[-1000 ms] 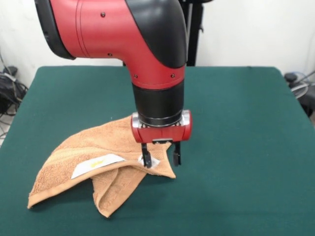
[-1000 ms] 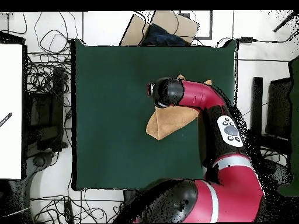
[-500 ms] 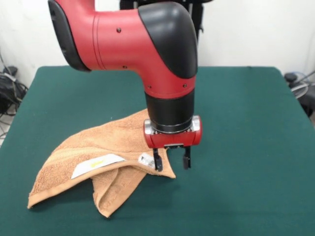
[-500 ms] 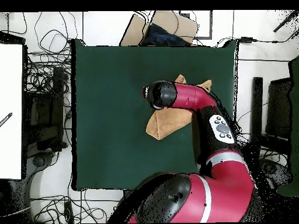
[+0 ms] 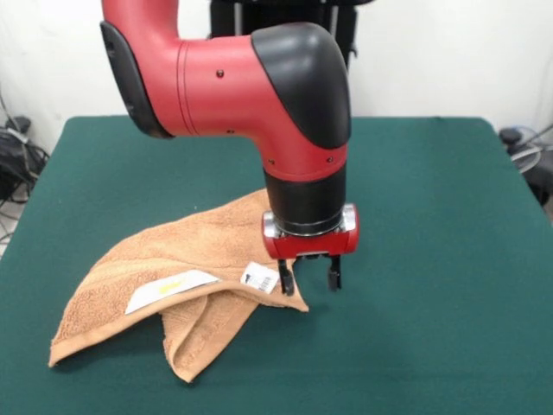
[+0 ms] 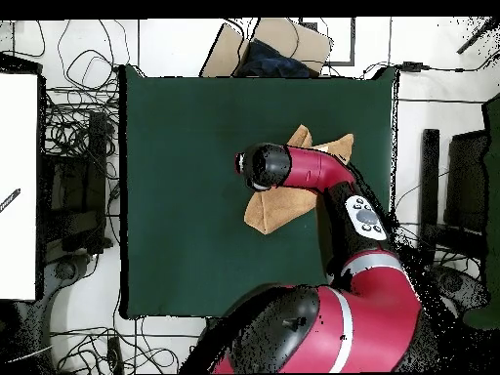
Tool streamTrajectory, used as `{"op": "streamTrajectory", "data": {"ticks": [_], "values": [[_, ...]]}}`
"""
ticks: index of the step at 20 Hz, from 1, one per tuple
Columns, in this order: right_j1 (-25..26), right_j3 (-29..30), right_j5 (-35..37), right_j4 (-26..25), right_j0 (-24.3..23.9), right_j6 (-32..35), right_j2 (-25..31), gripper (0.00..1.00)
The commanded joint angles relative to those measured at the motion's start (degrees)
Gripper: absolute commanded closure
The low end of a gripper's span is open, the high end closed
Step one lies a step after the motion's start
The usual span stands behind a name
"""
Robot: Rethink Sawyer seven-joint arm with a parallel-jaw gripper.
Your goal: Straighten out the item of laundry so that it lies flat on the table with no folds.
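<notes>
The peach-orange towel (image 5: 186, 259) lies crumpled and folded over itself on the green table (image 5: 432, 216), left of centre. A large white tag (image 5: 171, 290) and a small white tag (image 5: 260, 277) show on its folded edge. My gripper (image 5: 308, 280) is open and empty, pointing down just above the towel's right corner. One finger is over the towel's tip and the other over bare table. In the overhead view the arm's head (image 6: 262, 166) hides the gripper and covers the middle of the towel (image 6: 276, 211).
A cardboard box (image 6: 264, 44) sits beyond the table's top edge in the overhead view. Cables (image 6: 78, 146) and a white board (image 6: 20, 186) lie off its left side. More cables (image 5: 13, 156) show at the table's left in the front view.
My gripper has moved right in the front view, from over the small tag to the towel's right corner, uncovering the tag. The towel has not moved.
</notes>
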Motion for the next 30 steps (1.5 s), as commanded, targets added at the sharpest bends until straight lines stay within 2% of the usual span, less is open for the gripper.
{"op": "streamTrajectory", "data": {"ticks": [1, 5, 10, 15, 20, 25, 30], "values": [[-1.01, 5.5, -2.47, -3.01, -0.85, 3.6, -1.45, 0.0], [-1.48, 5.19, -2.28, -3.0, -1.58, 2.79, -1.08, 0.0], [-5.18, 3.93, 2.44, -3.44, -2.91, -0.76, -1.36, 0.0], [-4.29, 1.18, 4.06, -3.77, -3.42, -2.33, -0.9, 0.0], [-1.97, 0.64, 1.89, -3.67, -2.7, 0.02, -1.01, 0.0], [2.47, 0.62, -1.74, -3.14, -1.07, 3.58, -1.14, 0.0], [1.98, 3.52, -4.05, -2.37, -0.34, 7.02, -2.03, 0.0]]}}
